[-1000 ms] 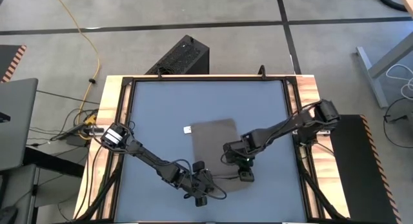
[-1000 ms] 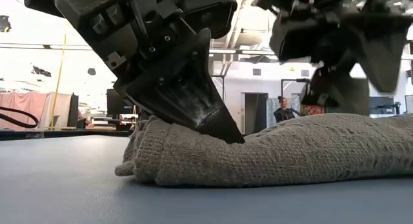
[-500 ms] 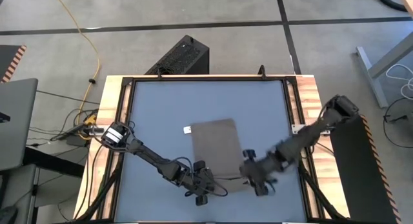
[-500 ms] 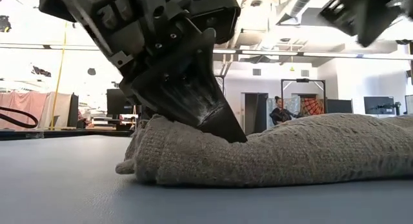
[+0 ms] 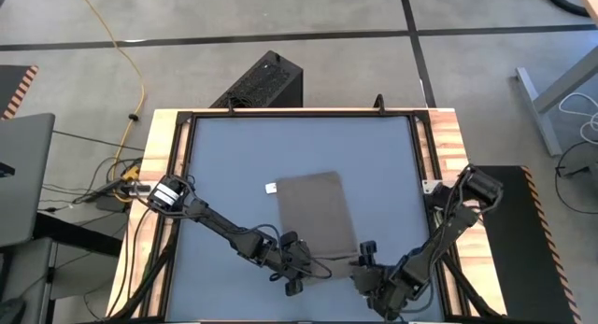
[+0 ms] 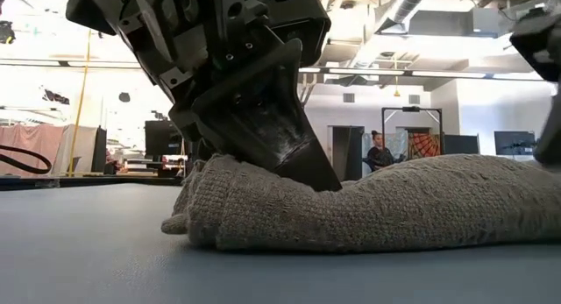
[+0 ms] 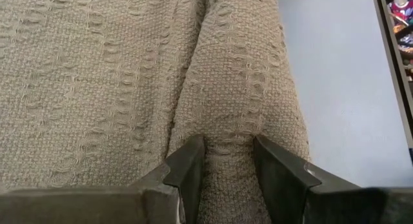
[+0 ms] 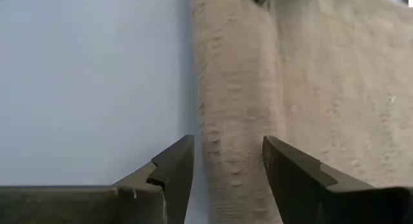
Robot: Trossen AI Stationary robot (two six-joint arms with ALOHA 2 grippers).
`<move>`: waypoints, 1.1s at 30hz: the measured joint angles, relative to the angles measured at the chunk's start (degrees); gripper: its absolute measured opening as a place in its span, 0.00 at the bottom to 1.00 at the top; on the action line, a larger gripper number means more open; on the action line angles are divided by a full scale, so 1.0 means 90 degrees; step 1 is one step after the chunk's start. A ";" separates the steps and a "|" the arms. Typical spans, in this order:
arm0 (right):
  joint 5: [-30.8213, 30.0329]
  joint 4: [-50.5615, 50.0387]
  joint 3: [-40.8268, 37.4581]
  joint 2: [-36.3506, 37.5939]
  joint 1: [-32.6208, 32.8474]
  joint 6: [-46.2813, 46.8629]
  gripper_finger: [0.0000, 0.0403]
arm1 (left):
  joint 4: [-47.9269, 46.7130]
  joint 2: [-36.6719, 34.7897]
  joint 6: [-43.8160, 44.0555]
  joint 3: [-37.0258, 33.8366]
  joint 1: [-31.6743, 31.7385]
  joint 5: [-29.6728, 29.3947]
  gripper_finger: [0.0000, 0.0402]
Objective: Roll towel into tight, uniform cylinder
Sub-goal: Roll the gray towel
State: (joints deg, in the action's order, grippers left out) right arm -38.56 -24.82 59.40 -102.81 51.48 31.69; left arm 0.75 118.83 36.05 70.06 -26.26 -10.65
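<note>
towel point(image 7: 232, 88) roll pinched in l jaws; r jaws apart

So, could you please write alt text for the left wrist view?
The left claw pinches a rolled fold along the edge of a taupe woven towel, one dark finger on each side of the roll. Blue-grey table shows beside the towel.

You see the towel point(image 7: 116, 75) as coarse, loosely woven matt cloth with a nubby, open weave. Clamped on its rolled edge, the left gripper point(image 7: 229, 161) has fingers point(image 7: 187, 166) of dull dark metal, scuffed and faintly sheened. Under the right gripper point(image 8: 226, 161), the tabletop point(image 8: 90, 82) looks smooth and matt, framed by bare wood point(image 5: 159, 147).
</note>
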 joint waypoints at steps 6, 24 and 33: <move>-0.0085 -0.0187 0.0034 -0.0481 -0.0098 -0.0020 0.51 | 0.0002 0.0000 0.0095 0.0000 0.0003 0.0138 0.32; 0.3991 -0.0051 0.0038 0.0138 -0.1358 -0.0963 0.14 | -0.0391 -0.0531 0.0172 -0.0007 -0.0499 -0.0155 0.19; 0.6437 0.0138 -0.0029 0.0199 -0.2658 -0.1203 0.14 | -0.0369 -0.0686 0.0187 -0.0007 -0.0829 -0.0948 0.15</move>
State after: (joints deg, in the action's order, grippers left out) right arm 19.37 -23.58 59.13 -101.02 27.56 20.86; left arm -2.57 112.65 37.73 70.00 -33.73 -19.18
